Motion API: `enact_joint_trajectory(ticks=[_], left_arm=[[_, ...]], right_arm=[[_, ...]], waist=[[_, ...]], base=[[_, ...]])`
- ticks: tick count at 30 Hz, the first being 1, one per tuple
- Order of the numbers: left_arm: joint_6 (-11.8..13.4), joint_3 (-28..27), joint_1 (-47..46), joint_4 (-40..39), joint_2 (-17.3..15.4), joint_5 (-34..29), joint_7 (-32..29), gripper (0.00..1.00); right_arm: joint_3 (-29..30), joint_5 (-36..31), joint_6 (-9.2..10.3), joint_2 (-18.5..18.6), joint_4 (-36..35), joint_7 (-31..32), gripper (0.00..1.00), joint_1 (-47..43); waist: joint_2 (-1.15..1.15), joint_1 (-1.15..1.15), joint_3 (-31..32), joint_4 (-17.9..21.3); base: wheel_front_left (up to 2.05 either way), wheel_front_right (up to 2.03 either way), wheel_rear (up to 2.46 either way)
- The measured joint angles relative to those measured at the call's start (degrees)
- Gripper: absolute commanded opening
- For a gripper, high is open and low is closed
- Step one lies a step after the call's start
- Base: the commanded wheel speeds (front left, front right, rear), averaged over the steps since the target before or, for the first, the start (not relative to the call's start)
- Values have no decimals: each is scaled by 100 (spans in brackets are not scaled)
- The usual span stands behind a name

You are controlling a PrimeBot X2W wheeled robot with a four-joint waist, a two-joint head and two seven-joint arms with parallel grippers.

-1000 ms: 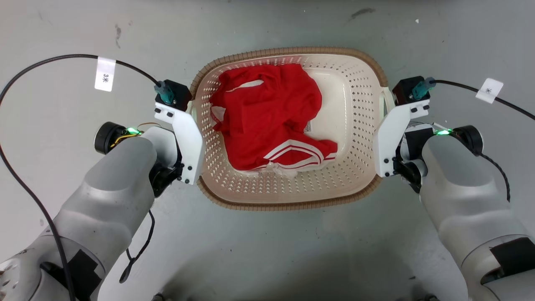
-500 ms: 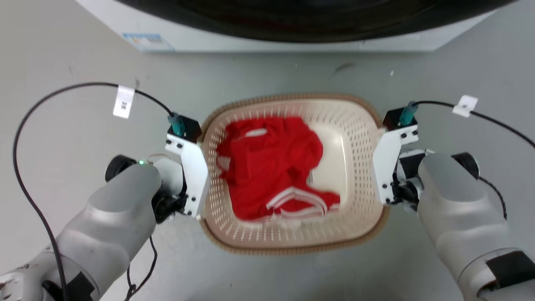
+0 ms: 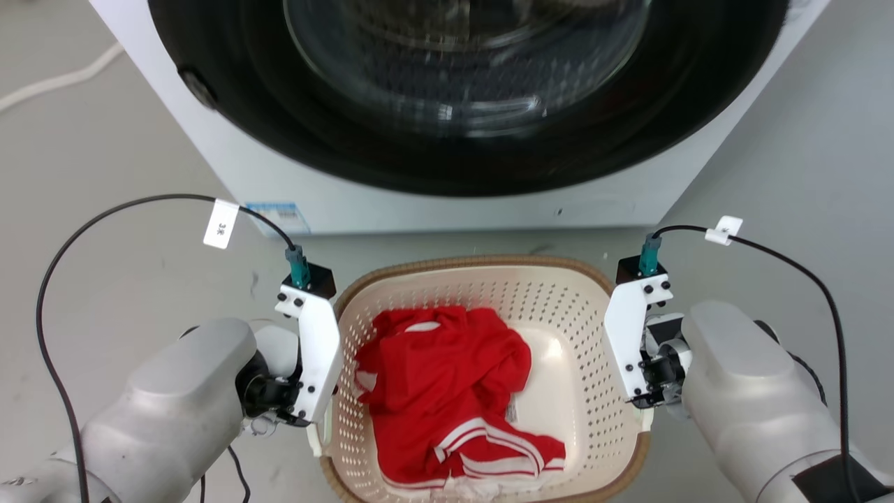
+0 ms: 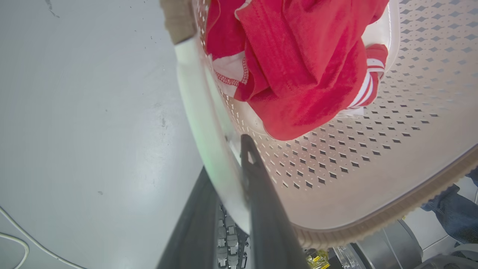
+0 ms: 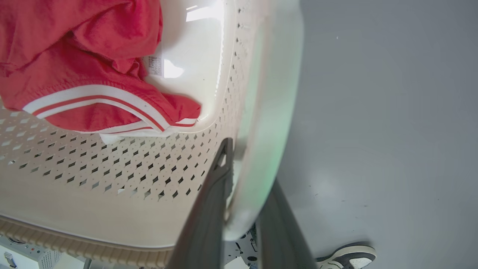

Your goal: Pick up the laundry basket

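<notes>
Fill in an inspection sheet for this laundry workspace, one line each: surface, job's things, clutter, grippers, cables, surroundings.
Surface: grey floor, lightly scuffed.
Job's things: laundry basket in front of the washer, with a red garment with white stripes inside.
Clutter: nothing seen.
Grippers: left gripper shut on the left handle; right gripper shut on the right handle.
Cables: left black cable and right black cable, each tagged, arc to the wrists; white cord on the floor.
Surroundings: front-loading washer with a dark door; a person's shoe.
</notes>
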State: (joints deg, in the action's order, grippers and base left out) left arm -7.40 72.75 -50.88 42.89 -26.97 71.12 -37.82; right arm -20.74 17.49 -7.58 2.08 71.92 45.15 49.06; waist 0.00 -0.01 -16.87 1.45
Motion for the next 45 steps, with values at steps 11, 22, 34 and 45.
enact_joint_trajectory(ticks=[11, 22, 34, 45], left_arm=[[0, 24, 503, -110, -158, 363, -600, 0], [0, 30, 800, -13, -123, 581, -794, 0], [1, 34, 841, 77, -57, 720, -926, 0], [1, 41, 841, 123, -31, 773, -991, 0]], right_arm=[[-437, 537, 1, -3, -312, 660, 0, -380], [-634, 810, 2, 1, -347, 889, 0, -613], [-735, 868, 2, 5, -282, 902, 0, -630], [-815, 972, 2, 13, -280, 887, 0, -682]], waist=[[0, -1, 1046, 219], [0, 0, 1465, 365], [0, 1, 1557, 403], [0, 1, 1571, 380]], base=[[0, 0, 0], [0, 0, 0], [0, 0, 0], [0, 0, 0]])
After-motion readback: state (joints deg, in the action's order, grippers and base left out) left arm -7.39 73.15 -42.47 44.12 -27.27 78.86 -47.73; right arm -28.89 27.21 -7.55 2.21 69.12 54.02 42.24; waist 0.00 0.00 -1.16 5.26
